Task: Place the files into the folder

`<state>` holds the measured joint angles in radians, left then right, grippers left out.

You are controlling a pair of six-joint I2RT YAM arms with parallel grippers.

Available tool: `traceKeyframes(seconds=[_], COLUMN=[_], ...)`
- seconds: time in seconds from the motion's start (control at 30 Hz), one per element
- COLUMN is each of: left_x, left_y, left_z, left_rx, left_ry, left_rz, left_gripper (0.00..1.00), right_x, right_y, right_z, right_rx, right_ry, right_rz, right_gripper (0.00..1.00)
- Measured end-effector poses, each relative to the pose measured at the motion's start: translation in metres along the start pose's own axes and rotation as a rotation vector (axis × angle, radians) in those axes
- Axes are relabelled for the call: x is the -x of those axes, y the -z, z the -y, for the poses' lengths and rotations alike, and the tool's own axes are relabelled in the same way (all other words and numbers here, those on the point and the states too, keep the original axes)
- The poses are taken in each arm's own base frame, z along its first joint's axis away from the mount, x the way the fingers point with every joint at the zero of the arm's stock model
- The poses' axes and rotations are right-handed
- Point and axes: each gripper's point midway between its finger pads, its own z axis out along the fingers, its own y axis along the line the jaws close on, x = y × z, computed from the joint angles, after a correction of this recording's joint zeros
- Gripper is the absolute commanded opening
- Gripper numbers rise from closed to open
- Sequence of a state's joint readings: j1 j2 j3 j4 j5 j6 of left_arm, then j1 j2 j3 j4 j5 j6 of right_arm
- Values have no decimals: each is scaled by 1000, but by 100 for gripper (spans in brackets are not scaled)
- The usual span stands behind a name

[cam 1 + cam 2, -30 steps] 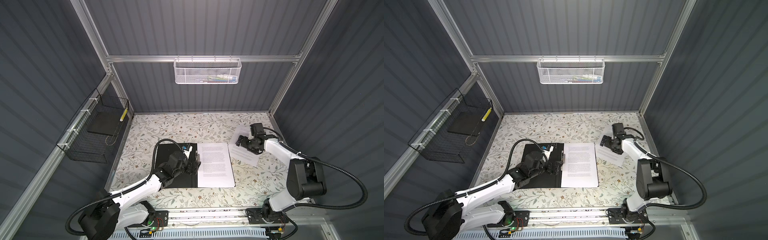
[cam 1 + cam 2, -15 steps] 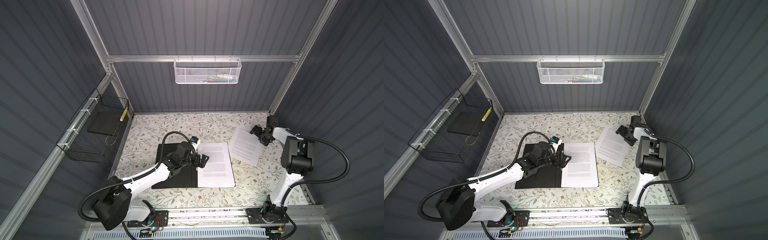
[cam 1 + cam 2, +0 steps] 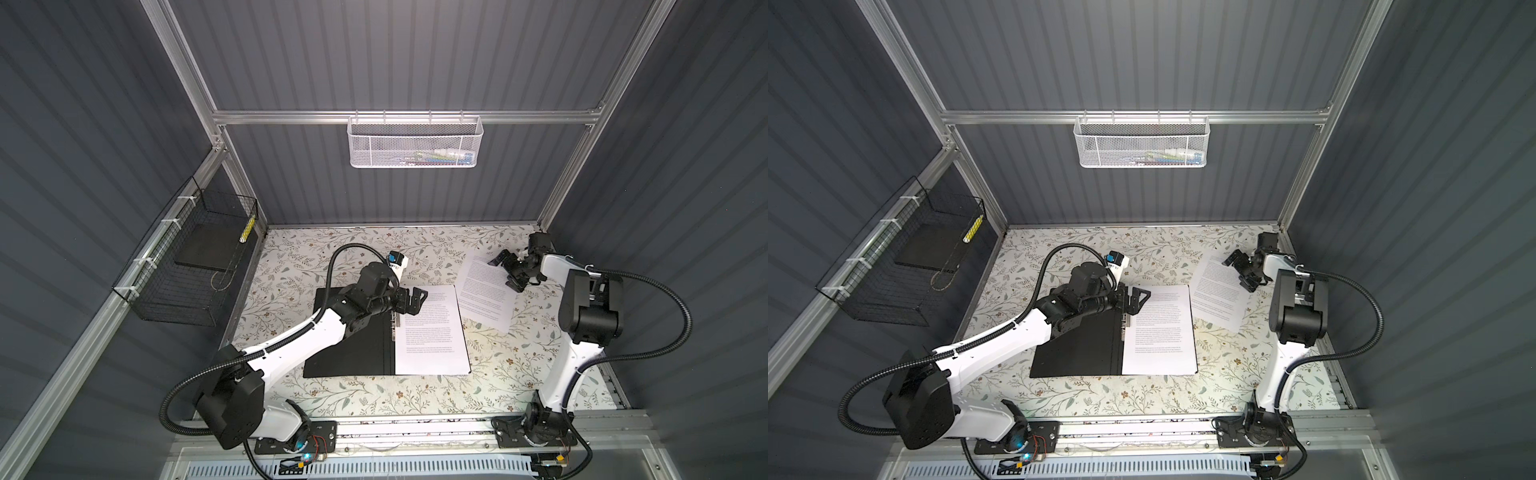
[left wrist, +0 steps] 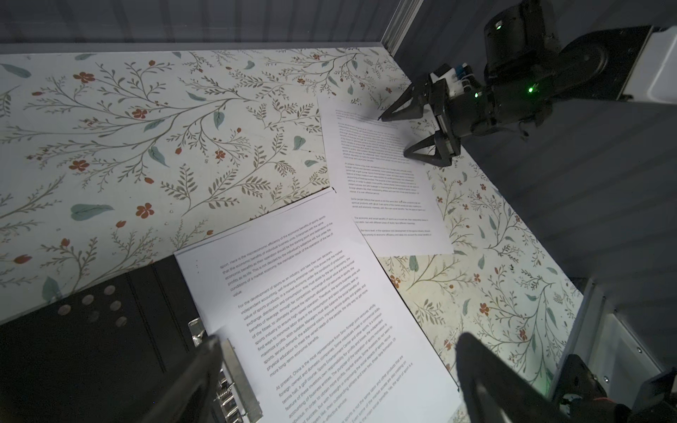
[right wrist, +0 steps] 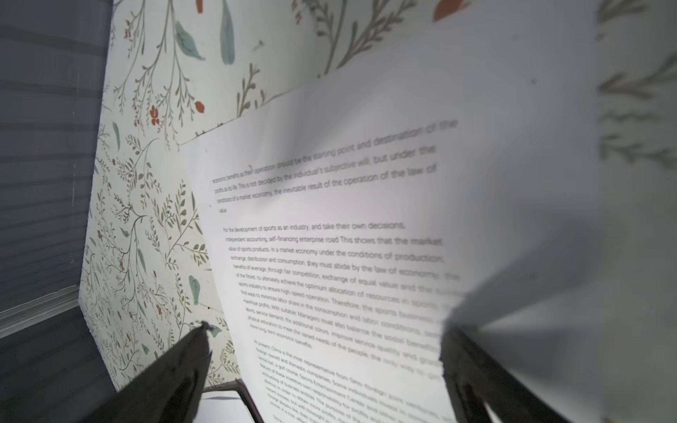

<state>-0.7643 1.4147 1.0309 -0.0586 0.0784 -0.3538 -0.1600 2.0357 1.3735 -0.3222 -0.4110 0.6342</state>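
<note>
Files (image 3: 432,332) noted as matt paper; folder (image 3: 361,357) lining matt black, clip (image 4: 238,381) bare metal; tabletop (image 3: 374,399) matt, floral-printed.

Folder (image 3: 353,357) inside black, files (image 3: 432,332) white (black print), tabletop (image 3: 374,395) cream floral.

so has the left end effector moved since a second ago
Yes: the left end effector went along the spine of the folder toward the back wall.

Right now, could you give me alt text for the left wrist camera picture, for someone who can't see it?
A printed sheet lies in an open black folder on a flowered table. Nearby, the right tool, open, is poised at the edge of a second, loose sheet.
</note>
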Motion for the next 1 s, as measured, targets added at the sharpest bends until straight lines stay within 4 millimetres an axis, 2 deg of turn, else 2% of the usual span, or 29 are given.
traceKeyframes(seconds=[0.13, 0.3, 0.47, 0.57, 0.63, 0.77, 0.9, 1.0], left_x=[9, 8, -1, -7, -10, -11, -9, -11], left_y=[-2, -17, -43, -65, -82, -119, -153, -175], left_z=[4, 6, 12, 13, 14, 13, 11, 9], left_rx=[-6, -16, -61, -82, -93, -102, -110, -113], left_ry=[6, 20, 36, 41, 43, 33, 25, 24], left_rz=[6, -39, -116, -166, -196, -241, -266, -287], left_gripper=[99, 89, 75, 66, 63, 52, 51, 51], right_x=[-22, -58, -98, -109, -104, -69, -28, -3], right_y=[-3, -5, -8, -8, -4, 12, 26, 27], right_z=[-14, -30, -48, -56, -56, -56, -43, -28], right_rx=[44, 90, 125, 135, 121, 87, 65, 42], right_ry=[19, 44, 88, 116, 132, 165, 136, 103], right_rz=[-33, -87, -150, -170, -158, -60, 19, 51], right_gripper=[99, 99, 99, 99, 99, 99, 99, 99])
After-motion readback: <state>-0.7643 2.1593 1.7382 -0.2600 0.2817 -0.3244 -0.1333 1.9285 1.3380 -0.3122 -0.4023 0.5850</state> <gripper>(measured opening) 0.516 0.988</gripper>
